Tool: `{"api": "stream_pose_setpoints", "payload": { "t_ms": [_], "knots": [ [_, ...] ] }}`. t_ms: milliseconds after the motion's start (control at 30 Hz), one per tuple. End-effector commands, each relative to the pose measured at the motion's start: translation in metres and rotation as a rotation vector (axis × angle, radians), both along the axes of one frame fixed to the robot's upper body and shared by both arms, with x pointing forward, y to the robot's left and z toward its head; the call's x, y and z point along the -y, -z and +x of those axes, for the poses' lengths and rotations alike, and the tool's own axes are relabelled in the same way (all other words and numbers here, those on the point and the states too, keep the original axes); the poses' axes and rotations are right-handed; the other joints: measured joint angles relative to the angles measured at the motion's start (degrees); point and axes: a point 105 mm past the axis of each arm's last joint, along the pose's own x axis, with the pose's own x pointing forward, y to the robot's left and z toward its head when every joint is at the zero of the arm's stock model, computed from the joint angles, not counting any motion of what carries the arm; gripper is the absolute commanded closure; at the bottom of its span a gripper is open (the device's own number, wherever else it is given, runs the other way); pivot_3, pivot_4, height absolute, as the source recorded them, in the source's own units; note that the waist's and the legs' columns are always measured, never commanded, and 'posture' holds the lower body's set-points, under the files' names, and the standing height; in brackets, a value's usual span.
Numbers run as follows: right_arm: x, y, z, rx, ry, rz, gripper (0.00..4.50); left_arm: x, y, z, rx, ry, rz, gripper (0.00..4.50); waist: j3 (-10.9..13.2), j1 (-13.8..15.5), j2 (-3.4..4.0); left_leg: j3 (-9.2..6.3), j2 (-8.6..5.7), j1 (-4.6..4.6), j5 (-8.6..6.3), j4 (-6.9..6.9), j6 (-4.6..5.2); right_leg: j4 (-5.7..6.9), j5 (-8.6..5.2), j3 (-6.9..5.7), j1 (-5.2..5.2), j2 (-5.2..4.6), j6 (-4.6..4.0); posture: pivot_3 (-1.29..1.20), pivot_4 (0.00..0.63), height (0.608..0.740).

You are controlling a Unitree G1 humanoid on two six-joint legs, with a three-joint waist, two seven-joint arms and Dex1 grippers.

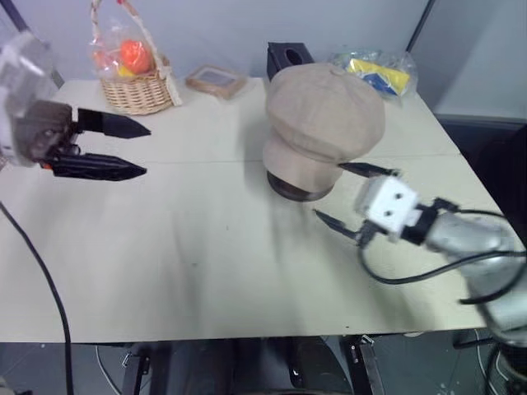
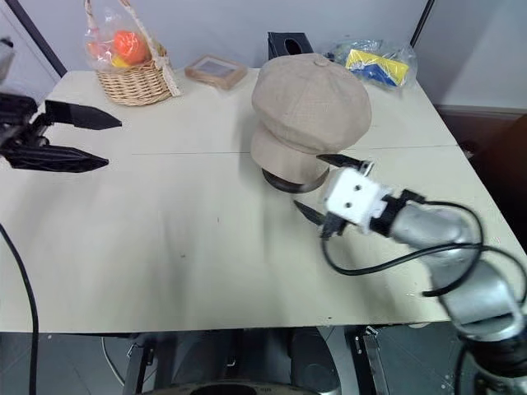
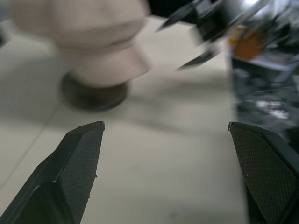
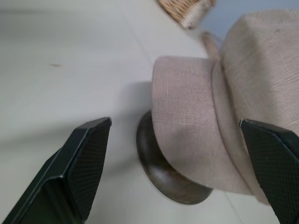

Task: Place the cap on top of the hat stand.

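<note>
- Beige fabric marks the cap (image 1: 324, 123), which sits on top of the hat stand (image 1: 295, 188) at the far middle of the pale bench (image 1: 189, 271) in the left eye view; its short brim droops on the near side, and of the stand just the dark round base shows beneath it.
- Left gripper (image 1: 142, 150) hangs over the left side of the bench, well apart from the cap, its jaws spread wide and holding nothing.
- Right gripper (image 1: 356, 196) is just beside the cap on its near right, jaws wide apart and empty; one black finger reaches near the brim, and whether it touches is unclear.
- Along the far edge stand a wicker basket (image 1: 138, 89) with orange fruit under wrap, a small flat box (image 1: 216, 81), a black tissue box (image 1: 287, 58) behind the cap, and a clear bag (image 1: 375, 72) with yellow and blue contents.
- Left wrist view: the two dark fingers (image 3: 74, 175) stand far apart with bare bench between them; beyond lie the cap, the brown base, and the other gripper, blurred.
- Right wrist view: the fingers (image 4: 77, 170) are spread wide on either side of the brim and the brown base, gripping neither.
</note>
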Motion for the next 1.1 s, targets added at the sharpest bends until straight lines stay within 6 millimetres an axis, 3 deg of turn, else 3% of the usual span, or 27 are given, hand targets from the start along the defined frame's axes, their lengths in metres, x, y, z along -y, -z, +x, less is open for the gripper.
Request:
{"api": "stream_pose_setpoints", "payload": {
  "t_ms": [33,200,500,600,833,1100],
  "knots": [
    [-0.012,0.004,0.011,0.261,0.048,-0.124,0.0,0.011,-0.014,-0.002,0.002,0.054,-0.01,0.04,0.0,0.0,-0.07,0.0,0.0,0.01,0.0,0.03,-0.01,0.13,-0.04,0.0,-0.04,0.01,-0.07,0.0,0.15,0.74],
    [-0.025,0.01,0.03,0.489,0.107,-0.201,0.0,0.025,-0.02,0.006,0.035,0.099,0.003,0.04,0.0,0.0,-0.13,0.05,-0.01,0.0,0.02,0.07,-0.03,0.39,-0.11,0.07,-0.22,0.03,-0.15,0.0,0.15,0.74],
    [-0.035,0.018,0.048,0.695,0.175,-0.237,0.0,0.035,-0.028,0.015,0.066,0.127,-0.034,0.04,0.1,-0.1,-0.15,0.05,0.02,-0.02,0.03,0.05,-0.04,0.46,-0.13,0.1,-0.3,0.05,-0.18,0.0,0.15,0.74],
    [-0.038,0.021,0.046,0.704,0.178,-0.2,0.83,0.037,-0.032,0.018,0.074,0.129,-0.051,0.0,0.1,0.0,-0.15,0.03,0.02,-0.02,0.03,0.05,-0.04,0.47,-0.13,0.1,-0.29,0.06,-0.18,0.0,0.15,0.74],
    [-0.035,0.022,0.05,0.722,0.183,-0.21,4.46,0.039,-0.032,0.019,0.076,0.131,-0.053,0.0,0.1,-0.1,-0.16,0.01,0.01,-0.02,0.03,0.05,-0.04,0.48,-0.13,0.1,-0.29,0.07,-0.18,0.0,0.15,0.74],
    [-0.022,0.002,0.039,0.738,0.039,-0.236,4.46,0.036,-0.03,0.019,0.076,0.124,-0.052,0.0,0.1,-0.1,-0.16,0.0,-0.01,-0.02,0.03,0.06,-0.04,0.49,-0.13,0.1,-0.26,0.04,-0.18,0.0,0.15,0.74]
  ]
}}
